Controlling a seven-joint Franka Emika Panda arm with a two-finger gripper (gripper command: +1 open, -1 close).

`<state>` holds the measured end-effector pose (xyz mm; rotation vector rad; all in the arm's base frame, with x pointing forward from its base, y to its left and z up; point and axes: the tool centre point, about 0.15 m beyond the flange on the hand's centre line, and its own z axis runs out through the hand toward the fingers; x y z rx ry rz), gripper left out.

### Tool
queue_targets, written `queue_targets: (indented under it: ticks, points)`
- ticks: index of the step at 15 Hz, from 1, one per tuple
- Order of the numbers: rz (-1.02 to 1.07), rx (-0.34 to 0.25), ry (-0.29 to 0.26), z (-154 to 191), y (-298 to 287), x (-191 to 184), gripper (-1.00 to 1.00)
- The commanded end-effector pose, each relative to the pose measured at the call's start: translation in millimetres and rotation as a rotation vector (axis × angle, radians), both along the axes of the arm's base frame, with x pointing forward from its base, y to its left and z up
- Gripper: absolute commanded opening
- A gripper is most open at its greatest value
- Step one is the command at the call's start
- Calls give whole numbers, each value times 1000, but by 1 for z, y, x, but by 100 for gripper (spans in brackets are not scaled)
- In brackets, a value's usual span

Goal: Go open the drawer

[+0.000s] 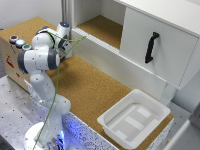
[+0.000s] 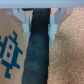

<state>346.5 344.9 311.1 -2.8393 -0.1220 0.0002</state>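
The wrist view shows the gripper (image 2: 38, 24) with its two pale fingers (image 2: 22, 20) standing apart, one on each side of a dark strip (image 2: 36, 52) that runs between them and down the frame; whether the pads touch it cannot be told, and the picture is too blurred to say what the strip is. One side of the strip borders a tan panel bearing a blue pixel figure (image 2: 10, 49), the other a speckled cork surface (image 2: 67, 55). In the exterior view the gripper (image 1: 66, 46) sits in the upper left of the frame, low beside the wooden box (image 1: 10, 57), which carries coloured buttons (image 1: 20, 43) on its top. The white arm (image 1: 41, 60) rises from its base (image 1: 42, 137) at the lower left, with a green cable (image 1: 59, 75) trailing along it. The sliding door (image 1: 155, 42), a white front with a black handle (image 1: 151, 47), is in the upper right of the frame, well apart from the gripper and part of a white cabinet (image 1: 100, 15). A white tray (image 1: 162, 108) lies on the cork table (image 1: 90, 90) at the lower right.
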Motion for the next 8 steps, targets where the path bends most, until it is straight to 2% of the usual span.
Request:
queue_targets:
  ticks: [1,8]
  points:
    - [-12,146,-22,-26,-47,-9,-100]
    - [-17,180,-8,-40,-78,-9,-100]
